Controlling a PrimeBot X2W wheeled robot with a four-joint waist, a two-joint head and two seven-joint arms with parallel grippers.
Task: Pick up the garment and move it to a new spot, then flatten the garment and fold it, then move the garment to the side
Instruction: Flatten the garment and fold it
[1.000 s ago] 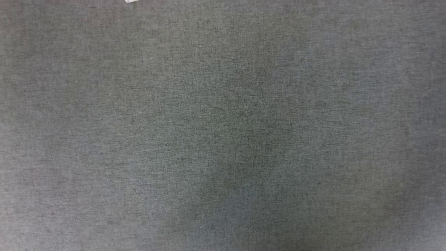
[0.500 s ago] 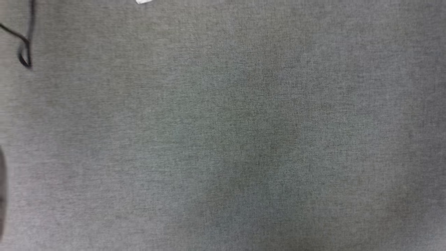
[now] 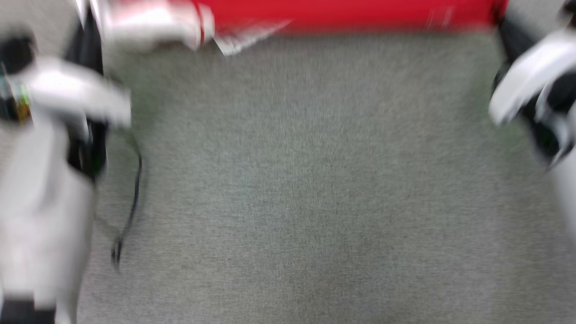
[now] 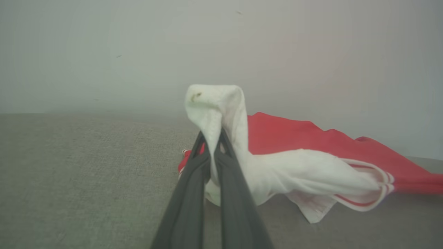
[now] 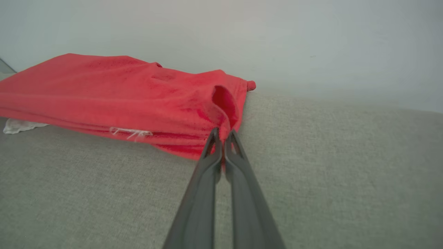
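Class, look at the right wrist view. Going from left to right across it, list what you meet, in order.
White scrap of cloth → red soft-fabric garment → right gripper, its dark jaws shut on the garment's corner → bare grey woven surface.

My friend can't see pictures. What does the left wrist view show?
The left gripper has its two dark fingers shut on a white sleeve of the garment, holding it up in a peak. The rest of it, red with a striped sleeve band, trails to the right over a grey cloth surface before a pale wall.
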